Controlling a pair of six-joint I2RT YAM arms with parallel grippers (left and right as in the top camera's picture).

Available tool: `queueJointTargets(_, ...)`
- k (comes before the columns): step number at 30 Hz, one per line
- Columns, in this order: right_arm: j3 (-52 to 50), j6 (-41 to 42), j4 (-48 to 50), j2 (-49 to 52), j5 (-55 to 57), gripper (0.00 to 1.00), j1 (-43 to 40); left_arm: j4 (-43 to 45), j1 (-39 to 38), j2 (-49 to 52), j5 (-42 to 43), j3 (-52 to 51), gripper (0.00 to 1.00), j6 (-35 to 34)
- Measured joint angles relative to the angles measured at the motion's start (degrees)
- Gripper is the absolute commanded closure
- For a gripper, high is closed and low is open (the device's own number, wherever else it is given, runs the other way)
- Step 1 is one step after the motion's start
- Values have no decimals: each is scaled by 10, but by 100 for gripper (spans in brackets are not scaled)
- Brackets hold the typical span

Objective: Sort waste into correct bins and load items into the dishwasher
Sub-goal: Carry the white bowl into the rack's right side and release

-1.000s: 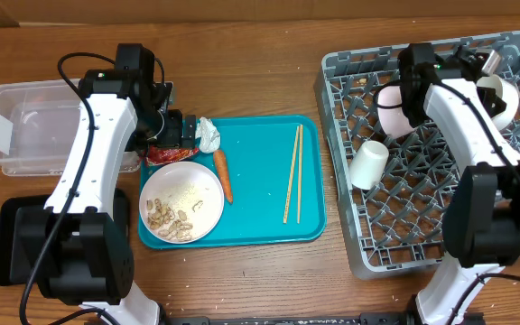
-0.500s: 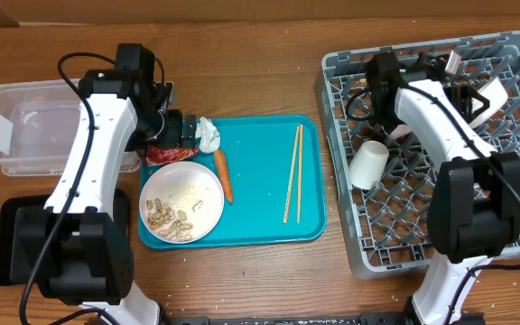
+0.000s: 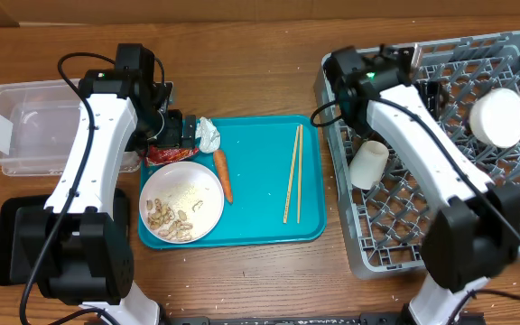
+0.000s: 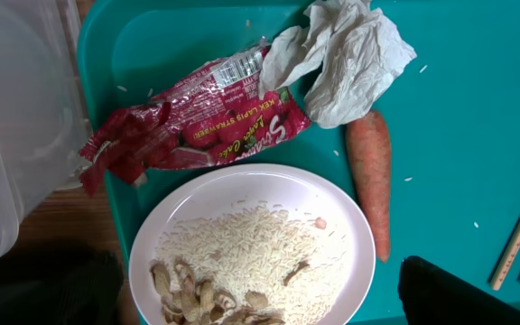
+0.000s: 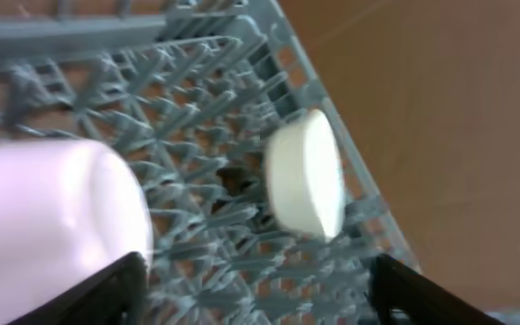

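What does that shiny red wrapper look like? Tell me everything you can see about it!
The shiny red snack wrapper looks like crinkly, foil-like plastic with white lettering, and it is squashed and wrinkled. It lies stretched across the left part of the teal tray, with its left end on the tray's rim near the clear plastic tub. A crumpled white tissue overlaps its right end. The round white plate sits just below it, maybe touching. Nothing holds it.
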Motion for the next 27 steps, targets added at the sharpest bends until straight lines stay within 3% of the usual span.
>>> queueJointTargets(3,8,33,5,-27,-78,48,-24,0,0,0,0,0,0,0)
queueJointTargets(4,12,42,8,-35,-109,43,-39,0,0,0,0,0,0,0)
queueJointTargets(5,16,48,14,-43,-141,7,-57,0,0,0,0,0,0,0)
queueJointTargets(6,22,57,19,-52,-179,0,-81,0,0,0,0,0,0,0)
queueJointTargets(8,32,62,29,-70,-247,0,-128,0,0,0,0,0,0,0)
queueJointTargets(10,38,52,42,-94,-321,11,-180,0,0,0,0,0,0,0)
queueJointTargets(14,48,33,51,-130,-471,16,-306,0,0,0,0,0,0,0)
queueJointTargets(20,43,19,48,-108,-633,29,-479,0,0,0,0,0,0,0)
queueJointTargets(27,34,13,50,-31,-729,37,-551,0,0,0,0,0,0,0)
